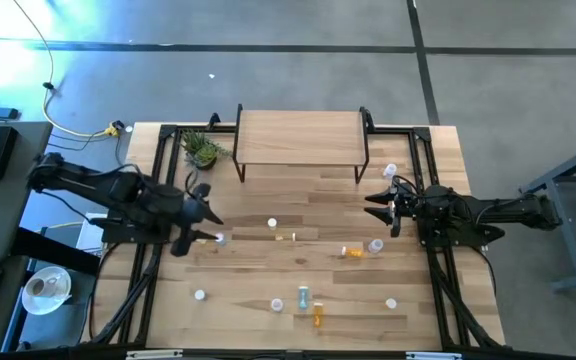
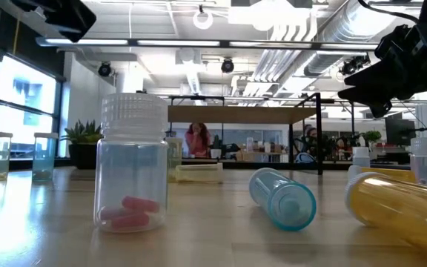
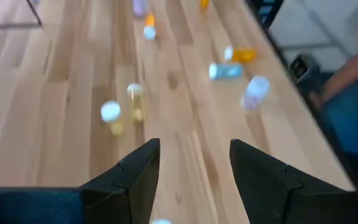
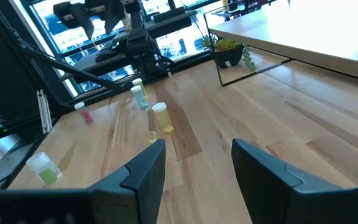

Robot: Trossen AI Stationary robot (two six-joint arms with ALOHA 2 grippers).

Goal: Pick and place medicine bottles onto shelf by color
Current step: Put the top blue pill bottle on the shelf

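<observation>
Small white-capped medicine bottles lie scattered over the slatted table. Among them are a yellow one [image 1: 290,236], an orange one [image 1: 353,252], a pale blue one [image 1: 304,296] and a clear one with pink pills [image 2: 130,167]. The shelf [image 1: 298,140], with a light plank top on black legs, stands at the far middle with nothing on it. My left gripper [image 1: 215,224] hovers open above the table's left part, tilted down, with a white-capped bottle [image 1: 219,239] just beside its tips; nothing is between its fingers [image 3: 194,149]. My right gripper [image 1: 373,207] is held level at the right, open and empty [image 4: 197,152].
A small green potted plant [image 1: 202,150] stands by the shelf's left legs. Black frame rails [image 1: 158,180] run along both table sides. One bottle [image 1: 390,172] stands near the right arm. Bare wood lies between the shelf and the bottles. A person sits far behind the table [image 2: 196,139].
</observation>
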